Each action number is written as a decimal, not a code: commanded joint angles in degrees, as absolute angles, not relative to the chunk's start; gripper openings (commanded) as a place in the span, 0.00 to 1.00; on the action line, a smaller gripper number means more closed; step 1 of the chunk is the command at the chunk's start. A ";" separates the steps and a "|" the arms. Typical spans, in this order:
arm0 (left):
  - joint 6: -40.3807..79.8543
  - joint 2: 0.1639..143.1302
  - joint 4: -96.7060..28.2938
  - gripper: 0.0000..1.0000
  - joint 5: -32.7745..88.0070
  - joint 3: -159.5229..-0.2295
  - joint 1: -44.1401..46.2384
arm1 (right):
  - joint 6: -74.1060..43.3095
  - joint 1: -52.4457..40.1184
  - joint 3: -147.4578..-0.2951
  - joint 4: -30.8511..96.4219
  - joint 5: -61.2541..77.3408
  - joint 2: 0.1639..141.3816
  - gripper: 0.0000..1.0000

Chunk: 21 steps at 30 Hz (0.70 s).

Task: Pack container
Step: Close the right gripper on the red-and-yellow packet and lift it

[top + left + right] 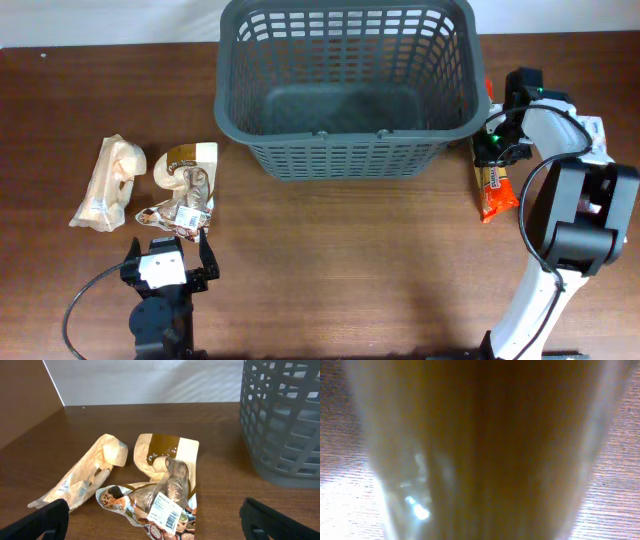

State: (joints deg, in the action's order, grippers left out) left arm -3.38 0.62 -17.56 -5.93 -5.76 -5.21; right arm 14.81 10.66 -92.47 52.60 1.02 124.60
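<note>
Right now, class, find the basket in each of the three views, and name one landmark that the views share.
Overhead: the basket sits at top centre.
Left wrist: the basket fills the upper right corner; only its slotted wall shows.
Right wrist: not in it; the picture is a brown blur.
Shared landmark: the wooden table, seen in all three views.

Overhead looks straight down, far enough to take in the whole counter (330,270). My left wrist cam sits low, faces forward across the counter, close on the foil packet (160,505), with the container (280,420) wall at right. Overhead shows both too. My right wrist cam is too close: blur, wood grain at the edges.
</note>
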 commanded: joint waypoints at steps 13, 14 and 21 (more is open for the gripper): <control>-2.81 0.30 -17.54 0.99 -5.34 -5.50 -5.04 | 9.93 16.25 -97.51 57.63 -0.49 125.91 0.04; -2.81 0.30 -17.54 0.99 -5.34 -5.50 -5.04 | 9.91 16.88 -98.28 58.17 -0.49 125.69 0.04; -2.81 0.30 -17.54 0.99 -5.34 -5.50 -5.04 | 8.93 20.75 -105.32 61.91 0.47 123.04 0.04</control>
